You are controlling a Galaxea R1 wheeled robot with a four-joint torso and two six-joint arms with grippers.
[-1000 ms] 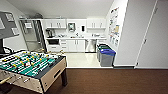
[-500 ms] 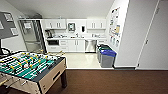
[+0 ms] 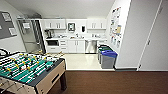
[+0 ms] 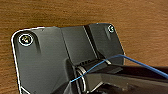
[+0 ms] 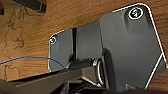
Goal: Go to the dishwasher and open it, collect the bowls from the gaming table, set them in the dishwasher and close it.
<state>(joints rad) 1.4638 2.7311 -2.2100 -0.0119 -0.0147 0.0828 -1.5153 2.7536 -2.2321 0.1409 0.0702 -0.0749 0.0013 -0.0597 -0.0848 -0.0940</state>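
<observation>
Facing the kitchenette from the wood floor, dishwasher far ahead.

Nearest me, the green foosball table (image 3: 30, 71) sits low at my left on the brown wood floor (image 3: 112, 82). Beyond it, on pale tile, a grey bin with a blue lid (image 3: 108, 59) stands by the right wall. Farthest off, the steel dishwasher (image 3: 90, 46) sits shut under the counter, beside white cupboard doors (image 3: 76, 46). Both wrist views look down on wood floor; I cannot tell either pincer's state.
</observation>
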